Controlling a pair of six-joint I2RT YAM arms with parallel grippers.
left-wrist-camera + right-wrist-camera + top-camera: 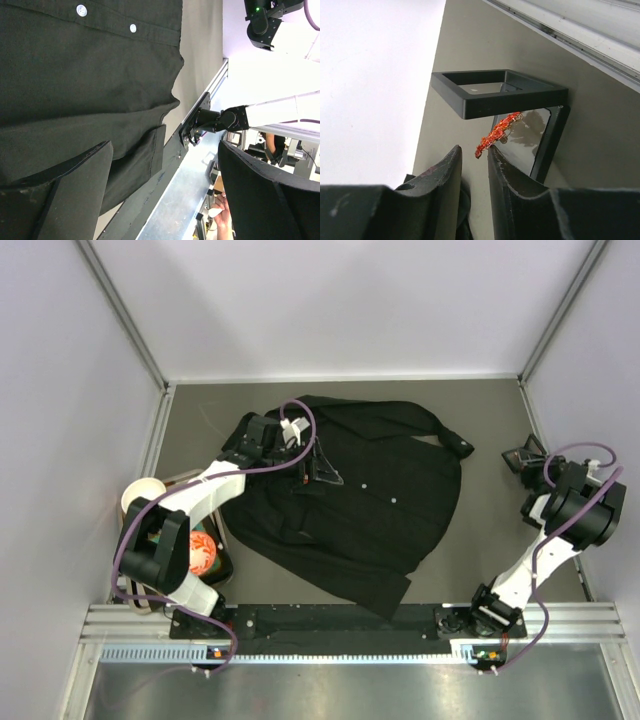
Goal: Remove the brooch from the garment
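The brooch (497, 134), a tiny red-orange glittery leaf, lies at the lip of a small open black box (485, 102) with a clear film inside. It leans on the tip of one finger of my right gripper (473, 150). The jaws stand a little apart and do not clamp it. From above, that box (524, 456) sits on the table at the far right, well away from the garment (370, 510), a black buttoned shirt spread flat. My left gripper (318, 468) hovers wide open over the shirt's upper left, with the shirt fabric (75, 75) below its fingers (90, 170).
At the left edge a tray (222, 570) holds a paper cup (140, 498) and a round orange disc (202, 555). A metal rail (350, 625) runs along the near edge. White walls close in both sides. A person's hand (222, 212) shows beyond the rail.
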